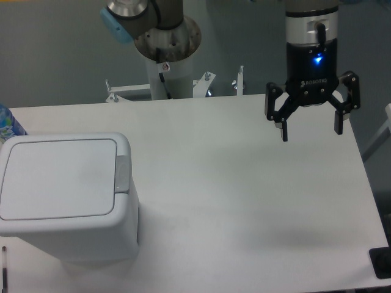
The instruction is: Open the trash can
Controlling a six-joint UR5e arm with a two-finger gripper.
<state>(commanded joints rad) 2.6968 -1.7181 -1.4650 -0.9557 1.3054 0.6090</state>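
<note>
White table (244,201) fills most of the view; far edge runs along the back under the arm base, right edge slants down toward the bottom right corner, w/ a small black block (380,264) at that corner, partly cut off by the frame. Trash can (67,201) sits at the table's front left, well apart from the gripper (311,129), which hangs above the far right part of the table near its right edge. Wide bare tabletop lies between the two, nothing standing on it in that stretch. Gripper fingers spread wide apart, pointing down at a slant, nothing between them; blue light lit on the black body above. Can is boxy, white, rounded corners, lid (58,177) flat and down. Grey push tab (123,174) is on the lid's right edge, so the tab side faces right, toward the open middle of the table; long axis of the lid runs left-right in view. Can's left side touches the frame edge and its lower front is close to the bottom of the frame, so the base isn't fully visible; hinge side can't be made out. Behind the can at far left, a bit of blue-green printed object (7,125), mostly cut off, can't tell what it is. Arm base column (166,55) at back centre, w/ metal brackets (201,82) behind the table edge, blurry. Thin dark item at bottom left corner, too cut off to ID.
</note>
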